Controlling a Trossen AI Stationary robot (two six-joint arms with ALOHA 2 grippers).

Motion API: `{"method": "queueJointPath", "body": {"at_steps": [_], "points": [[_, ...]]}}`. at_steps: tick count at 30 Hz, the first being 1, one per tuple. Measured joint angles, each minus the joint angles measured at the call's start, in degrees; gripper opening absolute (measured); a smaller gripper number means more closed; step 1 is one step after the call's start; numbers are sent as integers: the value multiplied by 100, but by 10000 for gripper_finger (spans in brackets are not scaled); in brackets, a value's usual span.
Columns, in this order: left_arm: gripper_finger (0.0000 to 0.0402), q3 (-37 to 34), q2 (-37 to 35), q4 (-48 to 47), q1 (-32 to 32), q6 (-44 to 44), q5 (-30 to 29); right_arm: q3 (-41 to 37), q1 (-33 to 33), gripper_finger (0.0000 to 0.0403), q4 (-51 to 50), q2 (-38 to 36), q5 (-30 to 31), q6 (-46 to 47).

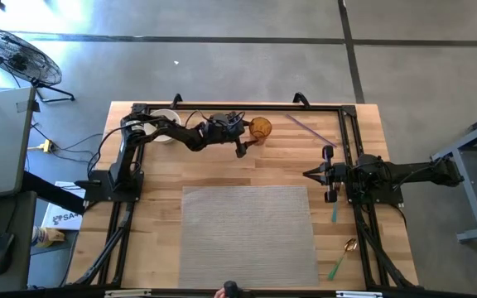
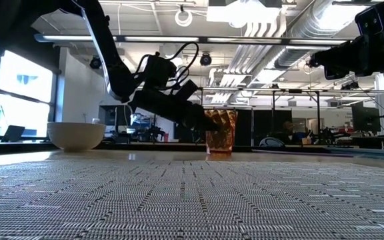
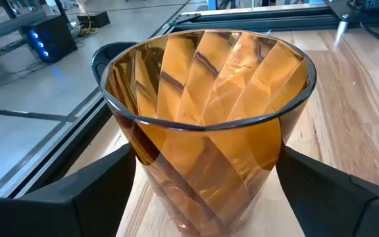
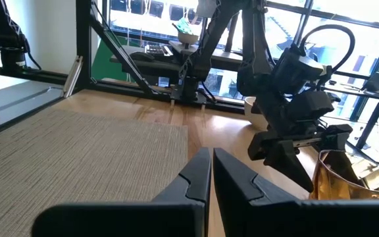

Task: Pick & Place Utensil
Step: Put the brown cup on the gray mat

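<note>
**A:** Going left to right — what's in hand?

**B:** A white bowl (image 1: 163, 126) sits at the far left corner of the table (image 1: 147, 215). Beside it the left gripper (image 3: 202, 172) has reached the amber cup (image 1: 260, 128) at the far edge. In the left wrist view its fingers (image 3: 91, 184) stand spread on either side of the cup, close to the wall — whether they press it, I cannot tell.

**A:** So a cup, not a utensil?

**B:** Seems the cup is being readied first. I'd judge the next move is to open the fingers and leave it at the far edge.

**A:** And the utensils?

**B:** On the right side: a thin lilac stick (image 1: 308, 128) near the far corner, a teal one (image 1: 334, 214) by the right gripper (image 4: 212, 172), a gold spoon (image 1: 349, 245) and another teal handle (image 1: 335, 266) nearer the front.

**A:** The right arm?

**B:** Parked at the right edge, fingers pressed together, holding nothing.

**A:** Anything obscured?

**B:** The cup's base — the left wrist view cuts it off.
</note>
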Motion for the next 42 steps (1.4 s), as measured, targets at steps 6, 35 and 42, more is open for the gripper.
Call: {"method": "queueJointPath", "body": {"at_steps": [6, 35, 42], "points": [[345, 0, 0, 0, 0, 46, 0, -1, 0, 12, 0, 0, 0, 0], [345, -17, -312, -671, -50, -6, 311, -1, 1, 12, 0, -2, 0, 1], [344, -349, -650, -659, -212, 96, 107, 0, -1, 12, 0, -1, -2, 1]]}}
